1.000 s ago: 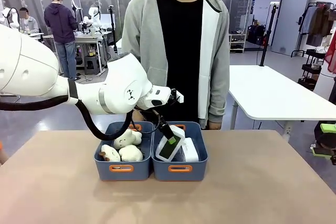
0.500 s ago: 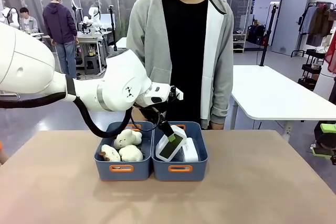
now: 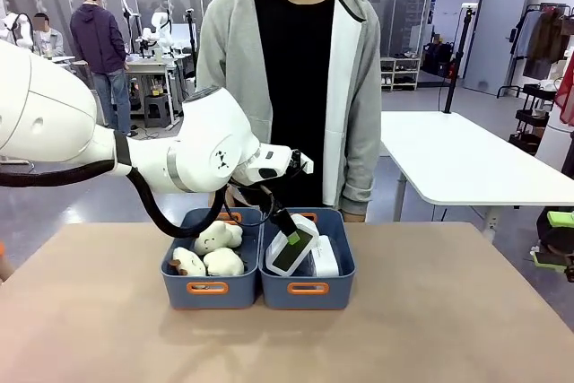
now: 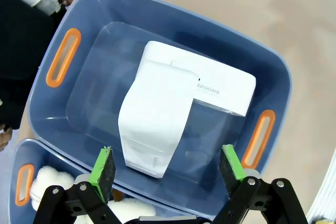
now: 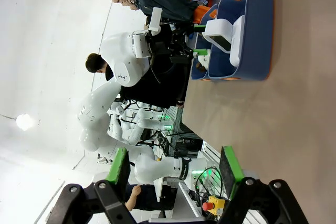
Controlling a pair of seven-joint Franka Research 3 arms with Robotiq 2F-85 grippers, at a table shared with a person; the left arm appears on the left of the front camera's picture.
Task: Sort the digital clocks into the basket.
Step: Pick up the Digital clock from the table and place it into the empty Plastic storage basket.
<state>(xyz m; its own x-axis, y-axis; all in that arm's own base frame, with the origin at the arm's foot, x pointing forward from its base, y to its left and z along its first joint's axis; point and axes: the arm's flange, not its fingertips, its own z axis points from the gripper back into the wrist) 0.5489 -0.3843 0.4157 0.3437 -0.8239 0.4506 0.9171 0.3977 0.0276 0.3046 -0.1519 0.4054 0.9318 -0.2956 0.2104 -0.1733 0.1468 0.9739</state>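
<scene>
Left bin point(image 3: 212, 289), blue with orange handles, near the table's point(image 3: 448, 329) far edge at centre: I count cream plush toys point(image 3: 215, 250) inside, three lumps visible from the front.

Left gripper point(image 4: 167, 169): I see its jaws spread wide, green pads point(image 4: 103, 166) well apart and holding nothing. It hangs above the near-left rim of the basket point(image 3: 308, 291). From the front the gripper point(image 3: 285, 229) sits just above the upper clock; I cannot tell there whether a pad touches the casing.

Basket, blue, touching the left bin's right side: both digital clocks point(image 3: 301, 251) lie in it. One clock point(image 4: 155, 125) leans tilted across the other clock point(image 4: 223, 84), which lies flatter toward the basket's right wall.

View differences: the front shows the tilted clock's dark screen point(image 3: 289, 254); the left wrist shows white backs, small grey lettering on the lower clock, and the bare basket floor around them. The wrist also catches a corner of the plush bin.

Right gripper point(image 5: 176, 171): fingers wide apart, empty, held well away from the bins over the table's right side. Its view shows the basket point(image 5: 247, 35) side-on with a clock point(image 5: 220, 32) standing above the rim.

A person in a grey jacket point(image 3: 350, 87) stands at the far edge.
</scene>
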